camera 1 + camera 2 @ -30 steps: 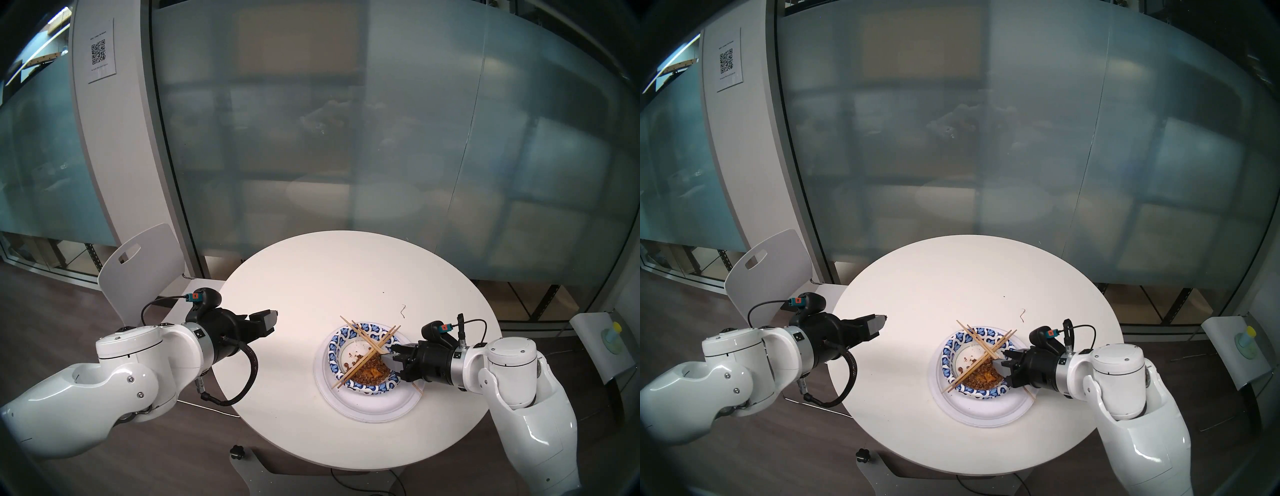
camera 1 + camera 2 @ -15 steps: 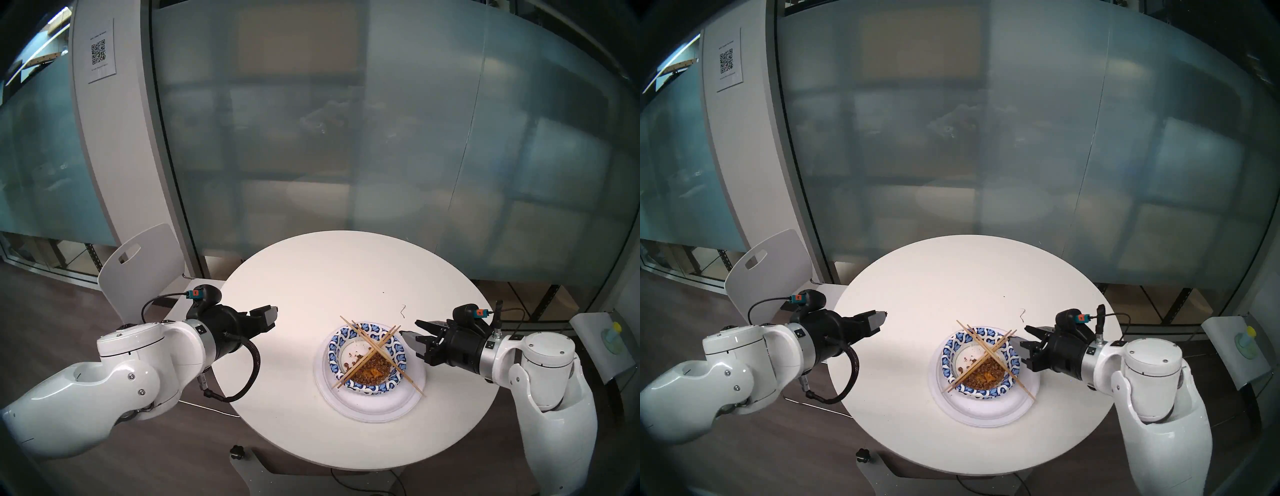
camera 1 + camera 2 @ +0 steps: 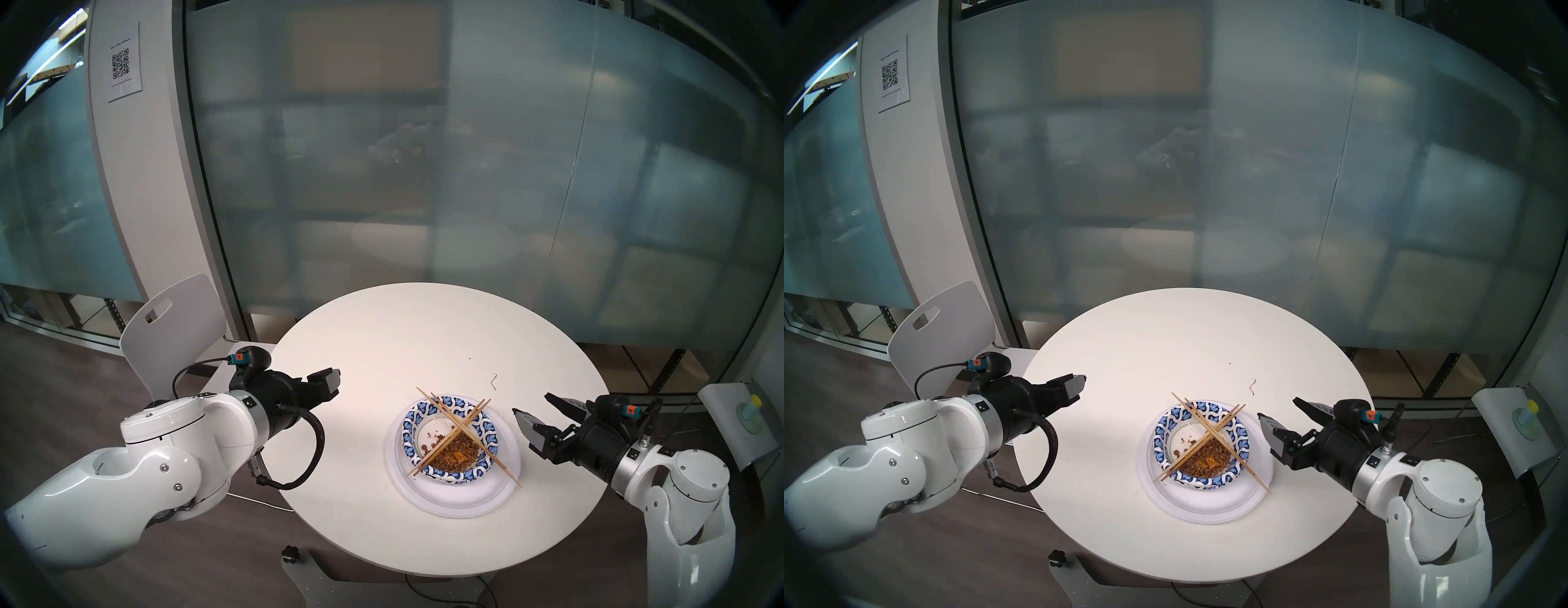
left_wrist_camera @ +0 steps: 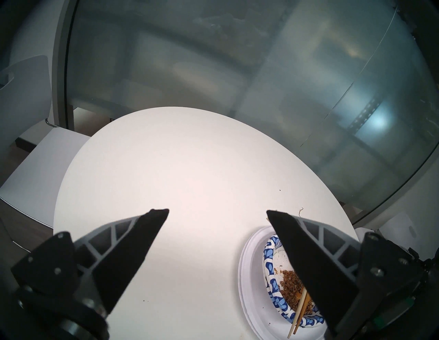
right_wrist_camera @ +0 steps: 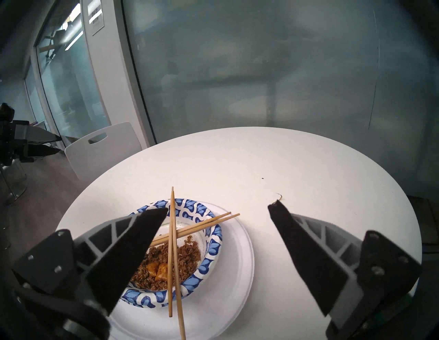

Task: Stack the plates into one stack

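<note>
The stack stands right of the table's middle. A blue-patterned dish [image 3: 408, 429] sits on wide white plates [image 3: 458, 494]; layered white rims show in the left wrist view. The dish holds brown food scraps. Wooden chopsticks [image 3: 449, 426] lie crossed over it. My right gripper [image 3: 531, 403] hovers just right of the stack, open wide and empty, apart from the rim. In its wrist view the dish [image 5: 209, 258] lies under the left finger. My left gripper [image 3: 335, 384] hangs over the table's left edge, open and empty, far from the stack.
The round white table [image 3: 382, 331] has a small brown scrap [image 3: 494, 381] behind the stack. A white chair [image 3: 178, 322] stands at the back left. A frosted glass wall runs behind. A small stand [image 3: 749, 414] with a yellow-capped item is at the far right.
My right gripper has let go at the dish's right rim, pulled back to the right and opened wide. The left arm has barely moved.
</note>
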`<state>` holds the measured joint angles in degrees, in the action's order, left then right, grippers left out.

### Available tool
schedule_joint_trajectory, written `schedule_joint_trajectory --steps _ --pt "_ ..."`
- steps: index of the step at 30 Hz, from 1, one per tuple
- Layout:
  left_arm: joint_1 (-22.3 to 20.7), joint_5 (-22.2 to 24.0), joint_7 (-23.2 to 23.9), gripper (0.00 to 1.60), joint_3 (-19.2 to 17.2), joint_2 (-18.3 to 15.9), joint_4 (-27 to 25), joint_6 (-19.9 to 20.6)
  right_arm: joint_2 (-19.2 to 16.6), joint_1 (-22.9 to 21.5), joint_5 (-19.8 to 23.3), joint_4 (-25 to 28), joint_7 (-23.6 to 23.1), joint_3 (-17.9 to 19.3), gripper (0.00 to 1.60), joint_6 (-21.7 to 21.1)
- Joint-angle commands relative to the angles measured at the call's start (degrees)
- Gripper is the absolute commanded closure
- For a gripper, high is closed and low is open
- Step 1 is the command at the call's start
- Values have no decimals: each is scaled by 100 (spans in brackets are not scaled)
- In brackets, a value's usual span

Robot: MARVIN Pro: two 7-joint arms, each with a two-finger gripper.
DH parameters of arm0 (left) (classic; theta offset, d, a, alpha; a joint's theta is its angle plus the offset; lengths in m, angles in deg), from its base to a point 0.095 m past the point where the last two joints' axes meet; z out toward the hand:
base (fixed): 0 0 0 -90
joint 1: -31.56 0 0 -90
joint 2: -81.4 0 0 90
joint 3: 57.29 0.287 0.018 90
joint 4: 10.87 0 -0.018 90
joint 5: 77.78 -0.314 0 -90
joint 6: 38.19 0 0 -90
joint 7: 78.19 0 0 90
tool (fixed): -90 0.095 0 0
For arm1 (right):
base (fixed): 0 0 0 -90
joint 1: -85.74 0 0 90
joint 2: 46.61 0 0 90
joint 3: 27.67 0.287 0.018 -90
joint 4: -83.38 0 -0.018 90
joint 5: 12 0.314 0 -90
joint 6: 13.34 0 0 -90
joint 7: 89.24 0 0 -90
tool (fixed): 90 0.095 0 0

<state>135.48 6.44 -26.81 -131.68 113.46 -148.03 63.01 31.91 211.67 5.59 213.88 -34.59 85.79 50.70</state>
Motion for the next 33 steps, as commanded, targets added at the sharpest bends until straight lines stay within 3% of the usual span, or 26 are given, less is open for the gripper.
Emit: schedule_joint_trajectory --steps 1,33 --pt "-28 -15 35 0 -31 51 -114 -71 313 306 98 66 -81 75 0 590" --pt "-42 20 22 0 -60 67 -109 -35 427 308 79 38 -232 125 0 751"
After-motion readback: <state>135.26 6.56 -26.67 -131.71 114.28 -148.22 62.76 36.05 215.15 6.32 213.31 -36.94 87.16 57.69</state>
